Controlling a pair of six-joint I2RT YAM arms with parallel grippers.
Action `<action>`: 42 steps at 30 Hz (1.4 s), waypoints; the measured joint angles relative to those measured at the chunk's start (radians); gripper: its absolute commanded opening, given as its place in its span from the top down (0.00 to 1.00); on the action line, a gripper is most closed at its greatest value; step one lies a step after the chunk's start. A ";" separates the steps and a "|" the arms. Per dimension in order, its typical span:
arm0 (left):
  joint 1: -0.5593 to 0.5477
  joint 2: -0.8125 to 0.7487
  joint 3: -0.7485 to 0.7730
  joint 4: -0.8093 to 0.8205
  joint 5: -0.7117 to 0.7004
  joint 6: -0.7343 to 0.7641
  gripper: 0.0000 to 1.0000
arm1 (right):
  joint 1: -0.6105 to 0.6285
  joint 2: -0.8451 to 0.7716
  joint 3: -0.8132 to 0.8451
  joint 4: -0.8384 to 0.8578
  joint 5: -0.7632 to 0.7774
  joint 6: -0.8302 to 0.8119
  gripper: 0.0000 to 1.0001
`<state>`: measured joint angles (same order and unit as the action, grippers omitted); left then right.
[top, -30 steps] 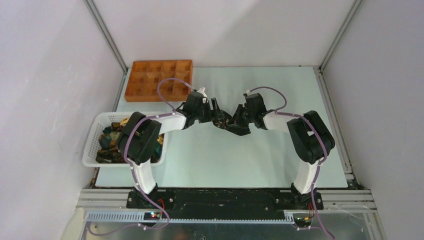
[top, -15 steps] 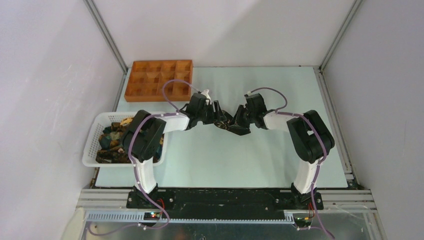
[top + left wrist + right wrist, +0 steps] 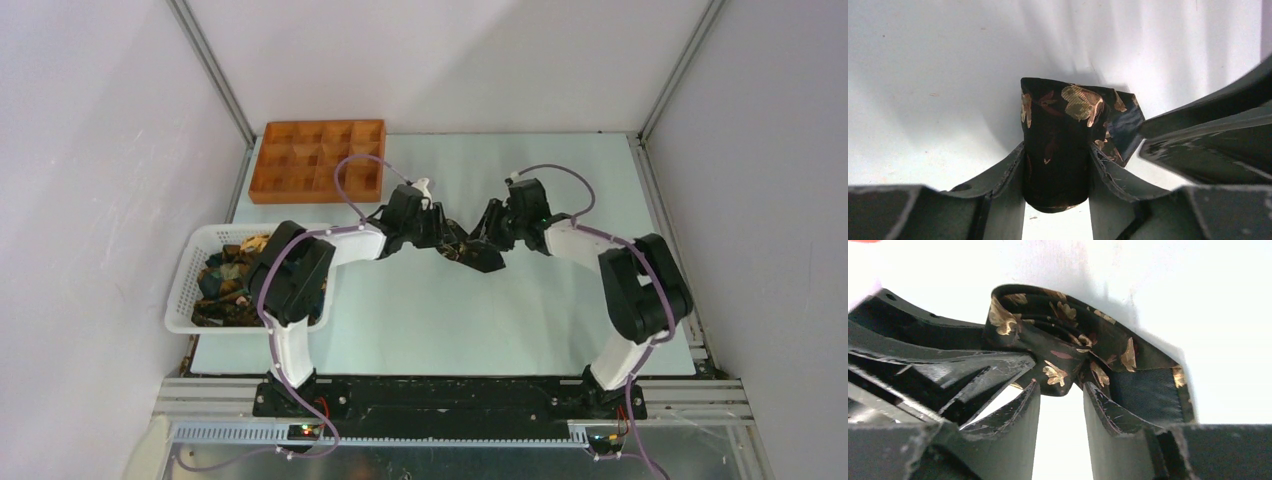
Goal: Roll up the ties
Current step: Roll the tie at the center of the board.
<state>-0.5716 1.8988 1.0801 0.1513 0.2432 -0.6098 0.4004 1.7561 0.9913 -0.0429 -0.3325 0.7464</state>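
Observation:
A rolled tie (image 3: 462, 251), dark with gold leaf print, lies at the middle of the table between both grippers. In the left wrist view the roll (image 3: 1058, 125) fills the gap between my left gripper's (image 3: 1057, 148) fingers and touches both, so that gripper is shut on it. Its loose end sticks out to the right. In the right wrist view my right gripper (image 3: 1061, 385) stands open, with only a fold of the tie (image 3: 1063, 335) at its fingertips. The two grippers (image 3: 445, 240) (image 3: 484, 243) face each other across the roll.
A white mesh basket (image 3: 182, 292) at the left edge holds more ties (image 3: 222, 283), partly under the left arm. An orange compartment tray (image 3: 318, 160) sits at the back left. The metal frame rail runs along the mat's right side.
The left gripper has moved right and closed onto the roll. The right gripper has opened off the tie, and its arm has shifted right and back.

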 measured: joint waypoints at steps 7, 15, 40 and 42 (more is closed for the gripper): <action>-0.081 0.000 0.119 -0.188 -0.165 0.094 0.55 | -0.079 -0.133 -0.086 -0.017 0.037 -0.026 0.60; -0.200 0.006 0.274 -0.407 -0.455 0.225 0.55 | -0.169 -0.211 -0.210 -0.055 0.045 -0.040 0.60; -0.449 0.292 0.568 -0.675 -1.104 0.489 0.42 | -0.249 -0.348 -0.277 -0.052 0.026 -0.043 0.60; -0.455 0.301 0.593 -0.691 -1.105 0.491 0.39 | -0.251 -0.349 -0.278 -0.052 0.025 -0.043 0.60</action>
<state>-1.0271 2.1998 1.6733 -0.5396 -0.8616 -0.1192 0.1497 1.4075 0.7132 -0.0952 -0.3077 0.7029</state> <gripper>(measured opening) 0.577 0.402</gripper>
